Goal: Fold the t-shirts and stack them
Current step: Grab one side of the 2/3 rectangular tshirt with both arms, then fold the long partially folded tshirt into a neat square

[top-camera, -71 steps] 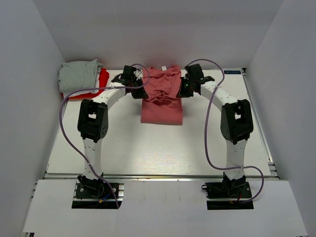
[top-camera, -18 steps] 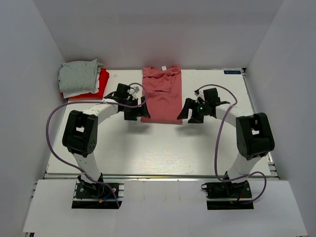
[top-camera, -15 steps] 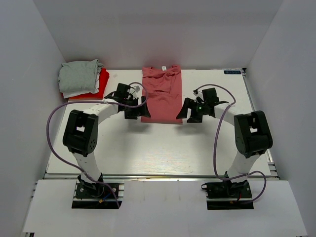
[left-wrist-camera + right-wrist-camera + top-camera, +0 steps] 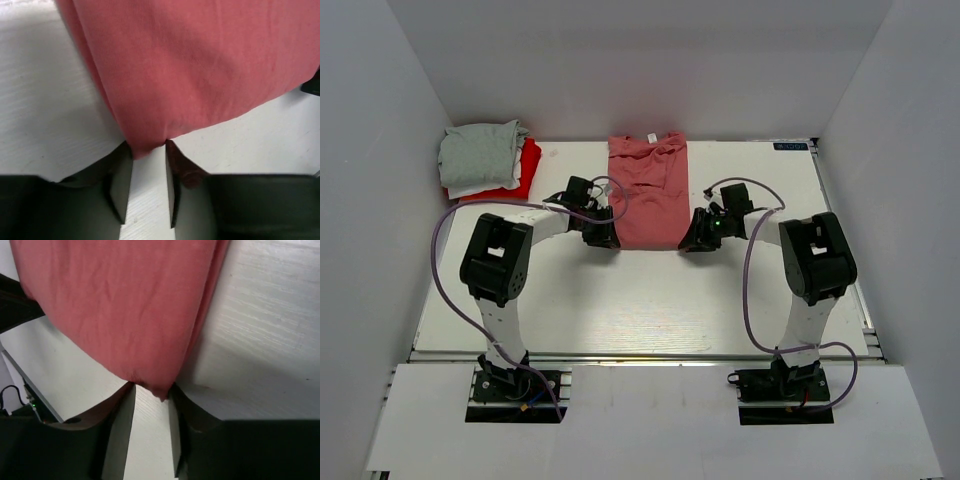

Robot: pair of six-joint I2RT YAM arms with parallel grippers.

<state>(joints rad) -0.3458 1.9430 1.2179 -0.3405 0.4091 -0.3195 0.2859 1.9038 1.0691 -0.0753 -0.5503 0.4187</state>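
The salmon-pink t-shirt (image 4: 648,195) lies on the table at the back centre, folded into a long narrow strip with its neck at the far end. My left gripper (image 4: 604,236) is at its near left corner and my right gripper (image 4: 695,238) at its near right corner, both low on the table. In the left wrist view the jaws (image 4: 149,147) stand narrow, with the shirt's (image 4: 200,65) corner between the closing tips. In the right wrist view the jaws (image 4: 152,387) are likewise closing on the shirt's (image 4: 115,305) other corner.
A pile stands at the back left corner: a light grey t-shirt (image 4: 478,150) on top, a bright red one (image 4: 527,165) and a white one (image 4: 470,188) under it. White walls close in the table (image 4: 640,300) at the back and both sides.
Both grippers left the shirt's far part and came down to its near end, then moved inward onto the two near corners. The shirt's bunched top now lies flat.
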